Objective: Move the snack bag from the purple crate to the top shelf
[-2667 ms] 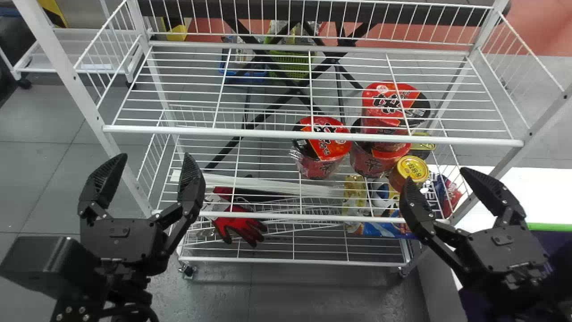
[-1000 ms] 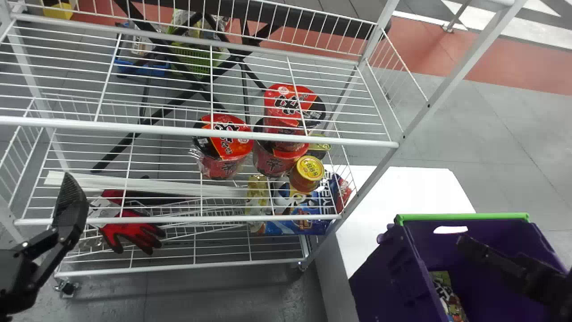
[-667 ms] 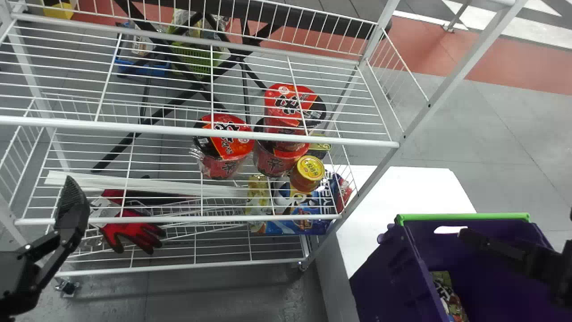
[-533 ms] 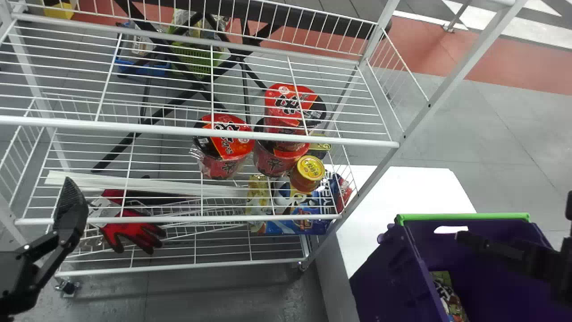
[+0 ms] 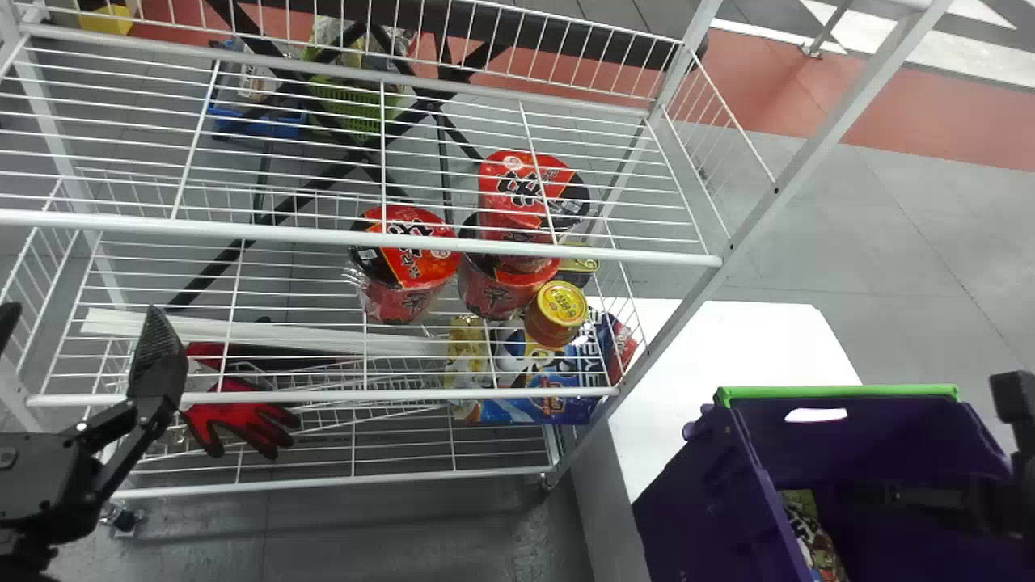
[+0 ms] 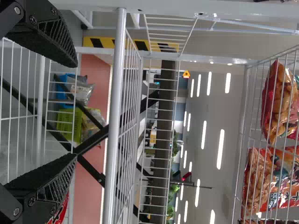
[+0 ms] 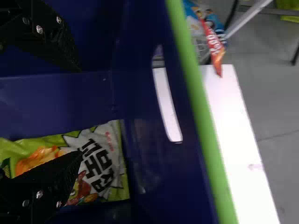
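A: Right claw [image 7: 79, 113]?
B: Wide open, holding nothing, inside the purple crate [image 7: 154, 182]. Probably spread to close across the snack bag [image 7: 100, 163], lying in there by the wall.
A: Clearance?
B: Tight wallside, roomier mid-crate. Lift must clear the green rim [image 7: 203, 112].
A: Left claw [image 6: 77, 109]?
B: Also wide, empty, by the rack [image 5: 283, 234].
A: Drop spot?
B: Top shelf [image 6: 242, 121] has bags [image 6: 275, 182]; find a gap.

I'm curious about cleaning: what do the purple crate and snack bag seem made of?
The purple crate looks like smooth moulded plastic, given its cut-out slot. The snack bag seems thin, faintly glossy plastic film, given its creases; foil lining possible.
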### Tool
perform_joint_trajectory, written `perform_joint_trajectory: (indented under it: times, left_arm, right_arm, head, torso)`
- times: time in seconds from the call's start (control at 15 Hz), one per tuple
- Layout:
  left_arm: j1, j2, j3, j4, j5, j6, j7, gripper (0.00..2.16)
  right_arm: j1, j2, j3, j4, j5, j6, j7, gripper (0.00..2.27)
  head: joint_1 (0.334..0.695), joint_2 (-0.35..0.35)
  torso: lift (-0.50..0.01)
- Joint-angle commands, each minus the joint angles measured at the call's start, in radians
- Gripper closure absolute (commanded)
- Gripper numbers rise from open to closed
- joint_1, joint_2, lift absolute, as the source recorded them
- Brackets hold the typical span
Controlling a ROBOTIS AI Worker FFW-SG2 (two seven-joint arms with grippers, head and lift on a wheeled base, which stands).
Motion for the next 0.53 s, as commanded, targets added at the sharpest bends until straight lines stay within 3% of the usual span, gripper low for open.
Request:
perform_joint_trajectory:
  times: [0.0, 0.2, 0.47]
  left_arm:
    - [-0.006, 0.005, 0.004, -0.003, 0.010, 0.006, 0.000, 0.14]
    - [-0.017, 0.006, 0.011, 0.002, 0.017, 0.012, -0.008, 0.14]
    - [-0.037, 0.006, 0.016, 0.003, 0.056, 0.037, -0.034, 0.14]
  right_arm:
    - [0.007, -0.018, -0.006, 0.141, 0.025, -0.173, -0.008, 0.22]
    - [0.065, -0.030, -0.015, 0.308, 0.033, -0.419, -0.101, 0.22]
    - [0.097, -0.026, -0.003, 0.384, 0.048, -0.477, -0.176, 0.22]
  head:
    - [0.695, -0.350]
    - [0.695, -0.350]
    - [0.695, -0.350]
  torso:
    - [-0.459]
    - [-0.459]
    - [-0.459]
